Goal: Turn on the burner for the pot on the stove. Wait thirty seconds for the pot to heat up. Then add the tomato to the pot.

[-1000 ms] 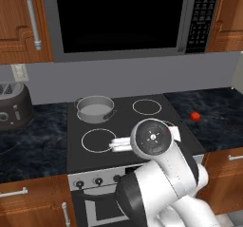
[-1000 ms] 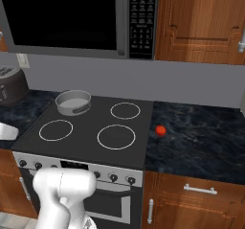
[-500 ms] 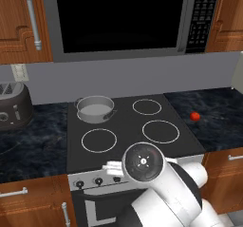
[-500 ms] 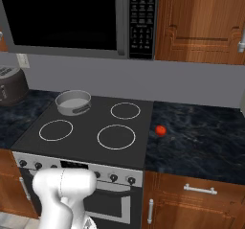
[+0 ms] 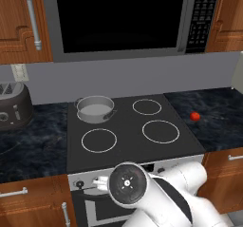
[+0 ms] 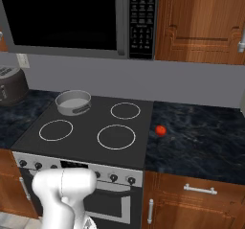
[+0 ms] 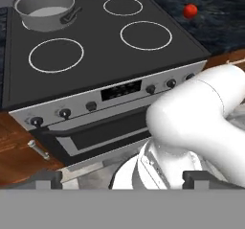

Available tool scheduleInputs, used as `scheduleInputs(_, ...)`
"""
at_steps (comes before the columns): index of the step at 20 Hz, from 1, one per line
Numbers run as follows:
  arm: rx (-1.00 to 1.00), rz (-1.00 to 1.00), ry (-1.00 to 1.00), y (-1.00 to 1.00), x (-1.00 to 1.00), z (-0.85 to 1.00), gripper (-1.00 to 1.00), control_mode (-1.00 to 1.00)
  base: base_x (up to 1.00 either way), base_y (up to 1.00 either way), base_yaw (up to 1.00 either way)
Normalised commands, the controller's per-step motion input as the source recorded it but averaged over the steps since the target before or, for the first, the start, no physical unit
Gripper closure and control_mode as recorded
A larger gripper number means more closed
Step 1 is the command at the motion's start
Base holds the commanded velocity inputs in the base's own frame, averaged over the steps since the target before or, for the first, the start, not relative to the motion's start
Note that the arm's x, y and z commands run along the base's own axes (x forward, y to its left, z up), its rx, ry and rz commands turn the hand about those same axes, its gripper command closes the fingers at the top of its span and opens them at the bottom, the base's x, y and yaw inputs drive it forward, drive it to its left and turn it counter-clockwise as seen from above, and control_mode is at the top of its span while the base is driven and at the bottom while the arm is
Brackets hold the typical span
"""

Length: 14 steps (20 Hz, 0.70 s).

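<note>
From the left base view, a grey pot [image 5: 95, 108] sits on the back left ring of the black stove [image 5: 128, 147], and a small red tomato [image 5: 195, 116] lies on the dark counter [image 5: 216, 121] just right of the stove; a toaster [image 5: 13, 106] stands far left. From the right base view, the pot [image 6: 73, 102] is again on the back left ring, the tomato [image 6: 161, 130] on the counter beside the stove [image 6: 86, 146]. In the hand view, the fingers [image 7: 123, 177] stand wide apart, holding and touching nothing, in the air before the stove, higher than its top.
</note>
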Motion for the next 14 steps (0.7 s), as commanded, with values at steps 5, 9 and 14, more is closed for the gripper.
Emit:
scheduleInputs(5, -0.05, 0.30, -0.15, 0.08, 0.05, -0.91, -1.00, -1.00, 0.00, 0.00, 0.00)
scheduleInputs(9, -0.09, 0.39, -0.10, -0.09, 0.29, -1.00, -1.00, -1.00, 0.00, 0.00, 0.00)
scheduleInputs(14, -0.16, 0.31, -0.37, -0.10, 0.03, -0.85, -1.00, -1.00, 0.00, 0.00, 0.00)
